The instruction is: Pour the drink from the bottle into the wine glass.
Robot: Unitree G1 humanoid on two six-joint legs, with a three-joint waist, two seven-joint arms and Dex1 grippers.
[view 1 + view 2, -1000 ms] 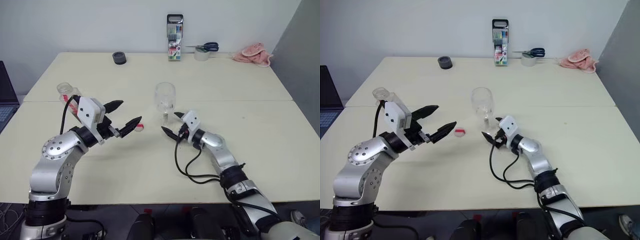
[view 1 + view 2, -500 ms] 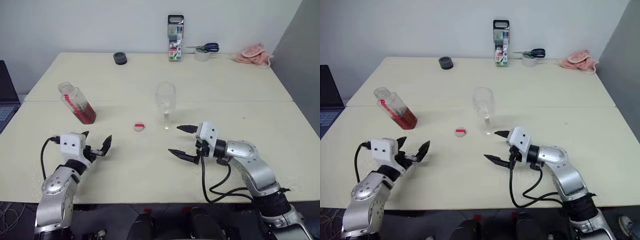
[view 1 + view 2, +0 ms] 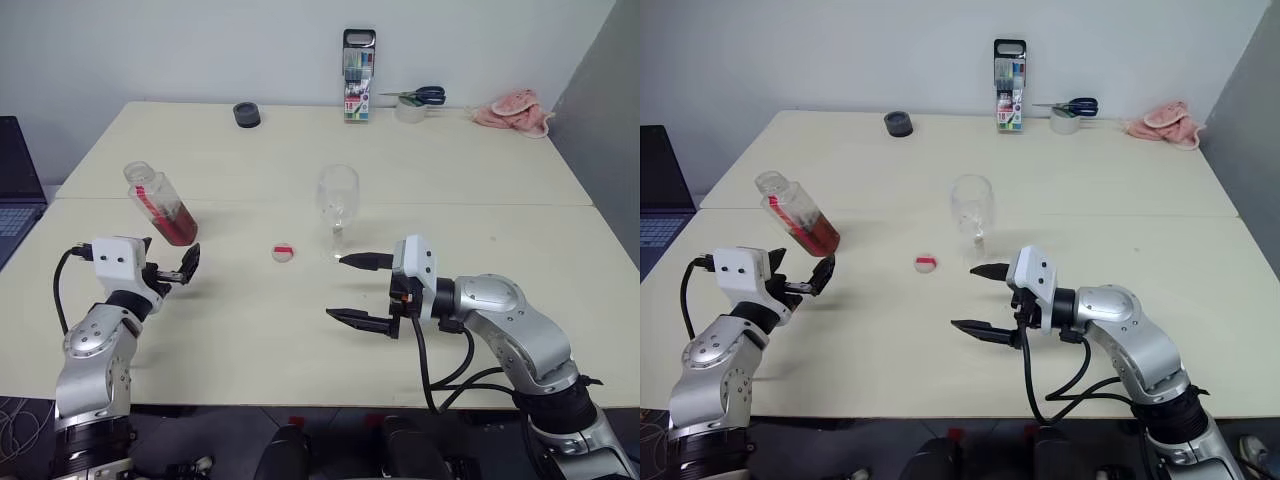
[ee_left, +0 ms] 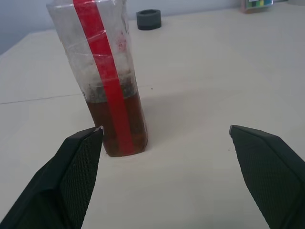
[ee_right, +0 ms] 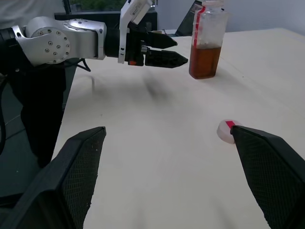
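Bottle [image 3: 160, 204] stands uncapped, cap [image 3: 283, 251] near empty glass [image 3: 337, 203]. Left gripper [image 3: 170, 268], wide open and empty, has dropped level beside it, ready to grasp; right gripper [image 3: 358, 289], also spread empty, has pulled back.

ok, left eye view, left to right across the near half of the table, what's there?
left claw → bottle → cap → wine glass → right claw
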